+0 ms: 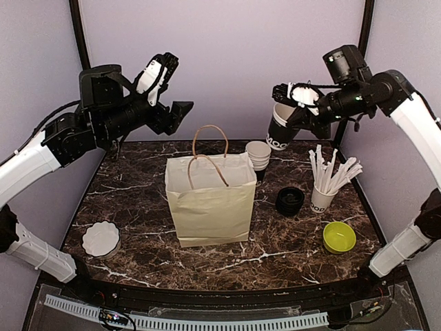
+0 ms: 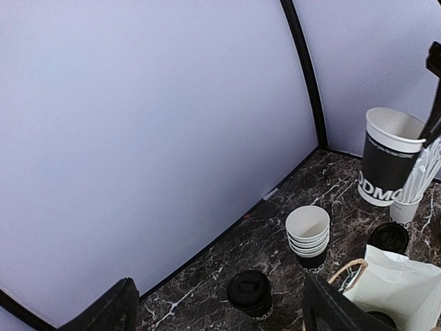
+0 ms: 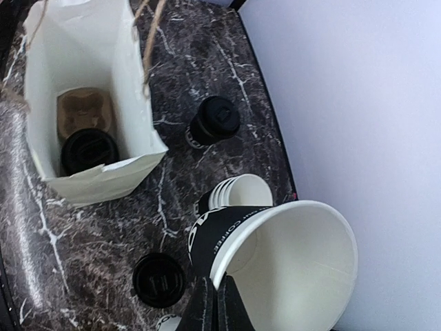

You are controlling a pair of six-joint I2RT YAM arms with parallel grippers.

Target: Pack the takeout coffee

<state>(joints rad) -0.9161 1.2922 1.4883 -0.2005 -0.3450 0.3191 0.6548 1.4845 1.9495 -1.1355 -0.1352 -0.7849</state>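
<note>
One coffee (image 3: pixel 89 150) stands upright, lid up, in a tray (image 3: pixel 84 110) at the bottom of the bag (image 3: pixel 96 183). A second coffee (image 3: pixel 215 121) stands upright on the bench (image 3: pixel 207 41) just behind the bag, near the cup stack (image 3: pixel 238 192). The left arm is raised at the rear left, and the left fingers (image 2: pixel 110 314) are spread wide, holding nothing. The right arm is raised at the rear right, and the right fingers (image 3: pixel 204 307) are pinched on the rim of a tilted open cup (image 3: pixel 275 255).

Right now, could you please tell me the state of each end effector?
Left end effector: open, holding nothing.
Right end effector: closed on the rim of a lidless paper cup, held off the table.
</note>
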